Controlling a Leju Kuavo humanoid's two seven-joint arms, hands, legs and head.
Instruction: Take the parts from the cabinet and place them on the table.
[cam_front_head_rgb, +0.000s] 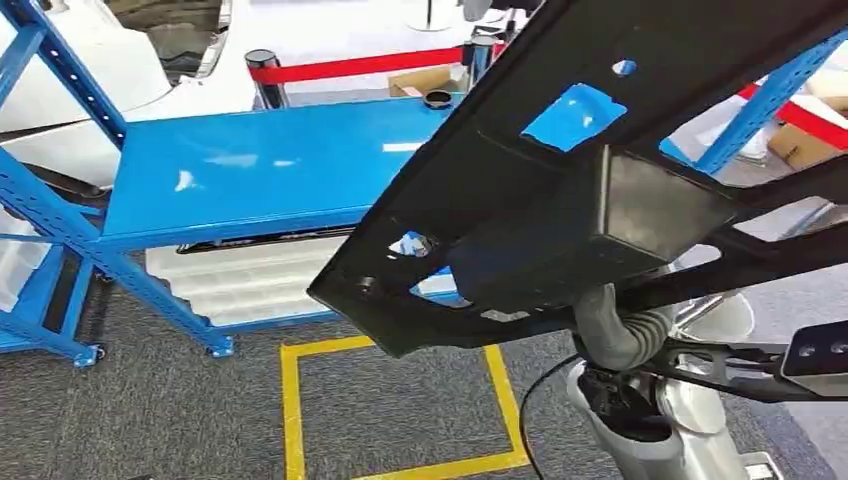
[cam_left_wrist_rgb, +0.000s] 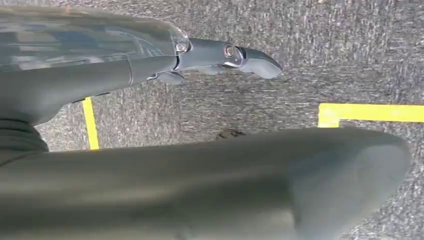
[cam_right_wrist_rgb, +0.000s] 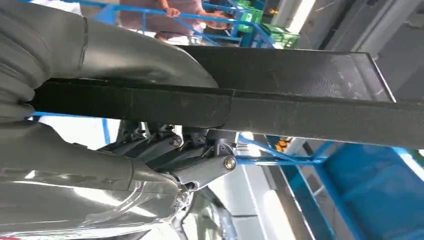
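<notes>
The part (cam_front_head_rgb: 600, 190), a long black panel pierced with cut-outs and carrying a boxy block near its middle, looked rigid and hard-edged, probably moulded plastic: likely light for its span but awkward, inclined to swing or tip about a single grasp. A hold near the central block, close to its balance point, seemed the sensible place. It was up in the air, slanting across the head view in front of the blue cabinet (cam_front_head_rgb: 250, 170), not resting on any shelf.

The right hand (cam_right_wrist_rgb: 165, 150) was clamped onto a flat bar of the part, the thumb lying over one face and the darker fingers (cam_right_wrist_rgb: 200, 170) curled against the opposite face, so the part sat directly in its grasp and extended well beyond it on both sides.

The left hand (cam_left_wrist_rgb: 220, 55) hung over the grey carpet (cam_left_wrist_rgb: 300, 30) with its fingers extended, holding nothing, well apart from the part.
</notes>
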